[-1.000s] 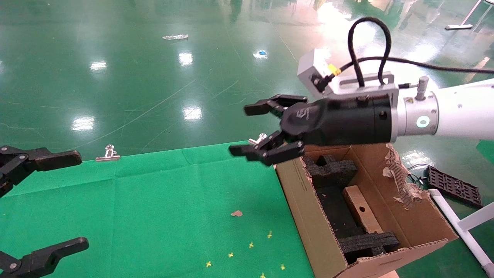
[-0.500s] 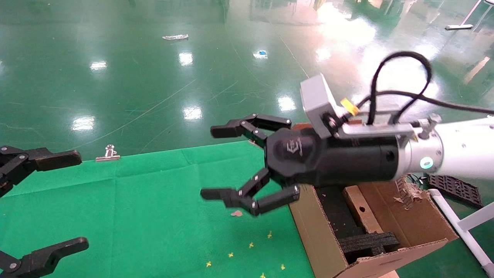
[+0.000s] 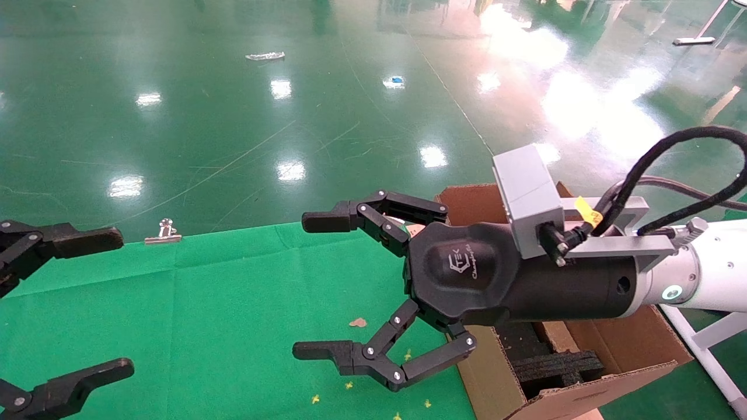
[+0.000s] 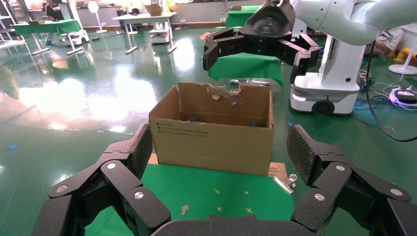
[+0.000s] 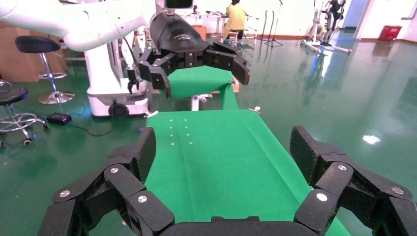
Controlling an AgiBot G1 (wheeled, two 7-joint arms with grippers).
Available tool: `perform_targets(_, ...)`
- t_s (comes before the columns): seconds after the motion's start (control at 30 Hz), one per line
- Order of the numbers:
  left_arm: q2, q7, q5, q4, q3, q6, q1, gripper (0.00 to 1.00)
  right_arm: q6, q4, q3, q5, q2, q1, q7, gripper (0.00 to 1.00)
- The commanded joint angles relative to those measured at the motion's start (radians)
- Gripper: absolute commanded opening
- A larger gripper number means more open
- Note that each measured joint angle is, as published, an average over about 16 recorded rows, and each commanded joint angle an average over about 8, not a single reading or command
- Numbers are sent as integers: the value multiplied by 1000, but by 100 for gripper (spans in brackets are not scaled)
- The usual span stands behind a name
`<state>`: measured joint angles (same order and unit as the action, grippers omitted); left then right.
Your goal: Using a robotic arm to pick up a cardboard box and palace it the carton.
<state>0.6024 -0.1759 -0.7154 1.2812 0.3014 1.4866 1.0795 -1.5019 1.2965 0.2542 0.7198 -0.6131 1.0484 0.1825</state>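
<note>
- Glossy green workshop floor (image 3: 233,116) stretches behind a table draped in green cloth (image 3: 233,303), with the carton (image 3: 484,373) standing at the cloth's right end.
- The right gripper (image 3: 318,286), on the robotic arm (image 3: 712,280), hangs above the cloth with its black fingers (image 3: 327,220) spread wide and nothing between them.
- Compared with a second ago, the right gripper has swung off the carton's top toward the robot and out over the cloth, and its jaws have stayed at a full spread.
- Just behind the gripper's black body (image 3: 467,274), the carton sits with upright flaps; black foam inserts (image 3: 560,367) show inside it.
- The cardboard box (image 3: 557,335) lies in the carton between the foam pieces; only a short brown strip of it shows beneath the gripper body, where earlier its whole length and round hole were plain.
- The grey camera block (image 3: 528,198) and black cable (image 3: 688,169) ride on top of the wrist and cover the carton's far wall; the torn edge cannot be seen in the head view, but it shows in the left wrist view (image 4: 223,91).
- Below the open fingers, a small brown scrap (image 3: 358,322) and tiny yellow specks (image 3: 349,385) lie on the cloth.
- A metal clip (image 3: 164,231) rests at the cloth's far edge, well apart from the right gripper.
- The left gripper (image 3: 119,300) is parked at the cloth's far left end, jaws wide and empty, its body cut off by the frame.
</note>
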Motion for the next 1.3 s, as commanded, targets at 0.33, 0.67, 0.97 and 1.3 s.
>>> perform_targets(0.33,0,0,0,0,0,0,0,100,3,-6,12,4,1,12,3,100)
perform_targets(0.67,0,0,0,0,0,0,0,100,6,-11,22,9,1,22,5,100)
perform_targets(0.97,0,0,0,0,0,0,0,100,6,-13,26,11,2,26,5,100)
perform_targets(1.3,0,0,0,0,0,0,0,100,7,-14,28,11,2,29,6,100)
